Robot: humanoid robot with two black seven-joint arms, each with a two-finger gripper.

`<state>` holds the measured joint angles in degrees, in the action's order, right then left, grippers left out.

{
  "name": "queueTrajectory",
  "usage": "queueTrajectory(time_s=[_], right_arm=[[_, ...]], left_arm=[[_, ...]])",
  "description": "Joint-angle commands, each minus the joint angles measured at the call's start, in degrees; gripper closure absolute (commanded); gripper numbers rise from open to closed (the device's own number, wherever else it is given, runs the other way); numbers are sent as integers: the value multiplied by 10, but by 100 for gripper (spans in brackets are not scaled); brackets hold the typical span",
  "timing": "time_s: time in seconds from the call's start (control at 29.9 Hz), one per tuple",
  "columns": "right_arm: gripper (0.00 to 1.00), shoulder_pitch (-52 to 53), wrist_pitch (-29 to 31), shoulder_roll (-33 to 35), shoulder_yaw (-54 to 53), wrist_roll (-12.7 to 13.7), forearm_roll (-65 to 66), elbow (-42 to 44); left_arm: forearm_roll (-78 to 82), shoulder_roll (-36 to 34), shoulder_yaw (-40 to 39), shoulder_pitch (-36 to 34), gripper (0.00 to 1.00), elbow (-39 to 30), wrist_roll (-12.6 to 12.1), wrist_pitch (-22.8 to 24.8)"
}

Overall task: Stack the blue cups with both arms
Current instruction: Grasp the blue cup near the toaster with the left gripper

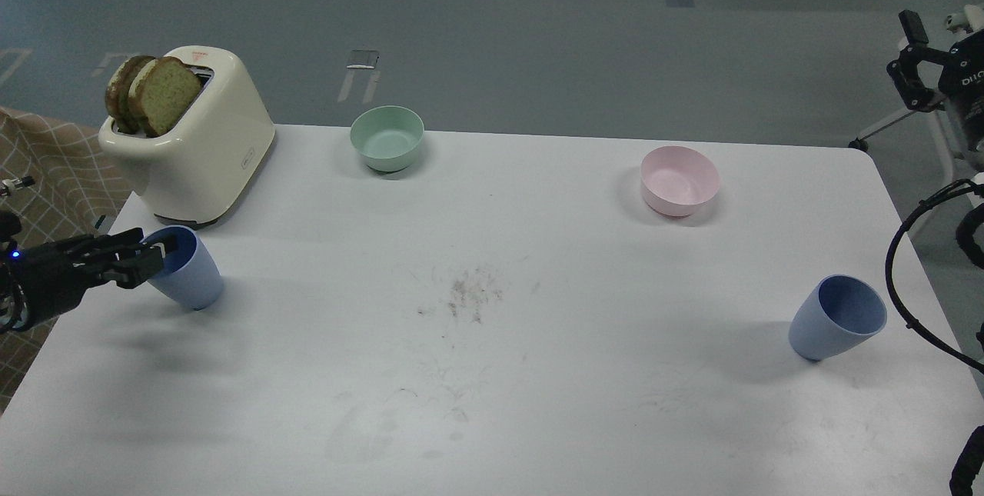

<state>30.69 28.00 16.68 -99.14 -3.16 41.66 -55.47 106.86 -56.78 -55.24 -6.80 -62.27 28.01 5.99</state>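
Two tools to mind: your left tool pinches the rim of the left blue cup by the toaster; the right tool is open and raised above the table. The right blue cup sits near the bench edge. Light, stiff, slick plastic; grip the rim.

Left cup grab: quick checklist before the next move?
1. Left claw at the left cup rim: ok.
2. Grip closed firmly: cannot tell.
3. Left cup upright: ok, standing.
4. Right cup free to grab: ok, standing alone and upright.
5. Right claw in position: not ok, open but away from the cup.
6. Table middle free of toaster and bowls: ok.
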Motion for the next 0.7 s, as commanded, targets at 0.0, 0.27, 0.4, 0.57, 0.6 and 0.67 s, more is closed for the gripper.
queueTrajectory(time_s=[0.0, 0.27, 0.4, 0.57, 0.6, 0.67], right_arm=[[0, 1, 0, 0, 0, 0, 0, 2], [0, 1, 0, -1, 0, 0, 1, 4], [0, 1, 0, 0, -1, 0, 1, 3], [0, -12, 0, 4, -10, 0, -1, 0], [0, -16, 0, 5, -11, -1, -2, -2], [0, -31, 0, 16, -17, -1, -4, -8]], left_arm=[[0, 3, 7, -2, 67, 4, 0, 0], [3, 0, 8, -16, 100, 6, 0, 1], [14, -3, 8, -24, 100, 1, 0, 2], [17, -5, 8, -65, 100, -24, 0, 10], [17, -7, 8, -76, 100, -35, 0, 14], [17, -11, 9, -108, 100, -71, 0, 40]])
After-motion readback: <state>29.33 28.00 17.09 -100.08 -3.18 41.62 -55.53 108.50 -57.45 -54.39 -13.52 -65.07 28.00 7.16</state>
